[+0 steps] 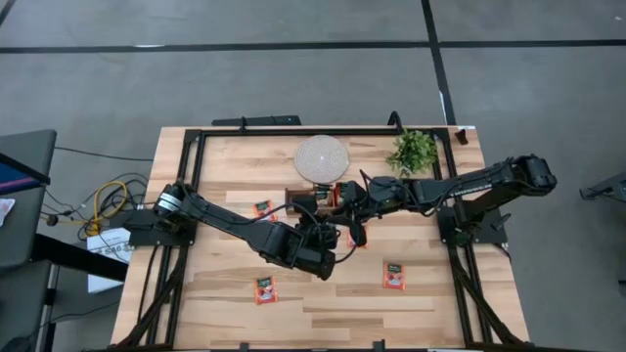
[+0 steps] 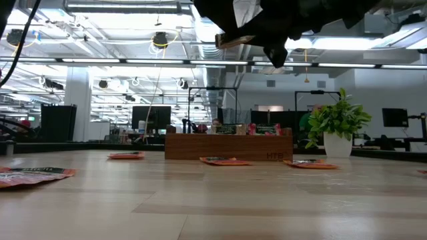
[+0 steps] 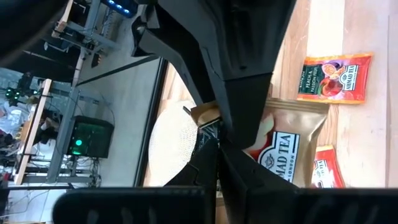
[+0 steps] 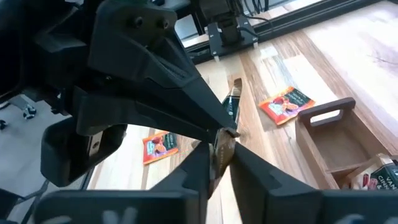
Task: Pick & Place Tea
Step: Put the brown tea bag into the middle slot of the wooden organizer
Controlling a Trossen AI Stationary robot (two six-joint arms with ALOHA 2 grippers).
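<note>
A pale tan tea sachet (image 3: 289,140) hangs in the air above the table's middle, between my two grippers. My left gripper (image 3: 219,144) reaches in from the table's left and is shut on it. My right gripper (image 4: 221,152) comes from the table's right and is shut on the same sachet, seen edge-on (image 4: 231,106) in the right wrist view. In the high view the two grippers (image 1: 337,240) meet and hide the sachet. Red-orange sachets (image 1: 265,288) (image 1: 393,276) (image 1: 262,208) lie flat on the table. My left gripper pinches the tan sachet between its two fingers at the end with the dark band (image 3: 210,129). The sachet is lifted clear of the table and stands on edge. My right gripper has one finger on each flat face of the sachet, pinching its edge (image 4: 222,144). The fingers come nearly level from the table's right, opposite the left gripper.
The brown wooden tray (image 1: 313,196) stands just beyond the grippers, holding sachets at one end (image 4: 379,177). A round white disc (image 1: 322,158) and a small potted plant (image 1: 413,150) stand at the far edge. A black frame (image 1: 186,166) runs around the table.
</note>
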